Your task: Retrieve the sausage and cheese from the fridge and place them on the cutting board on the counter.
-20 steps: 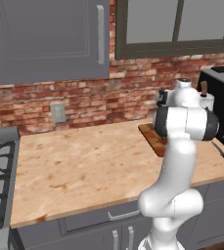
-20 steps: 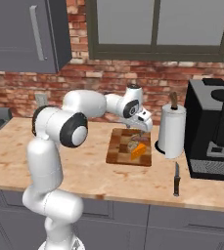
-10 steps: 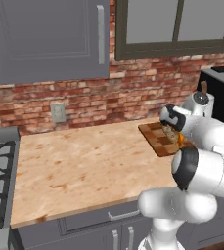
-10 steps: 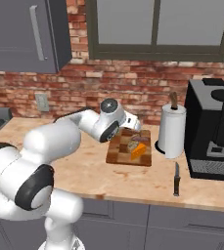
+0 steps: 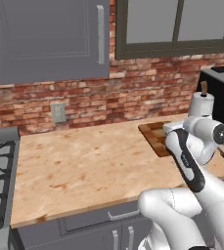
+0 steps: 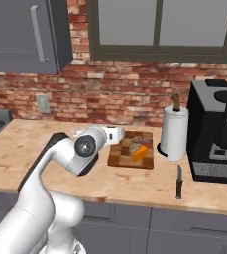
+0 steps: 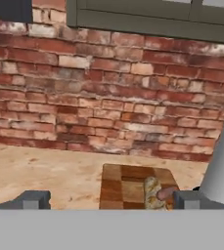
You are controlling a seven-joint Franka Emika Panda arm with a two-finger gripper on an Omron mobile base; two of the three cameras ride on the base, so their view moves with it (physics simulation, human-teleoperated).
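Hand (image 7: 103, 199) spread wide, empty, well above the table (image 6: 50, 144), in front of the cutting board (image 6: 120, 155) and a little to its left. On that board, sausage (image 6: 134, 146) and cheese (image 6: 141, 153) close together. Paper towel roll (image 6: 174, 133) upright just right of the board; knife (image 6: 178, 181) near the front edge.

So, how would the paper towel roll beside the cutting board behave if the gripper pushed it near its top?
The paper towel roll stands tall on a narrow holder base, so a high push would probably tip it. It looks light for its size, and may slide on the smooth counter. If tipped, it could land on the cutting board next to it.
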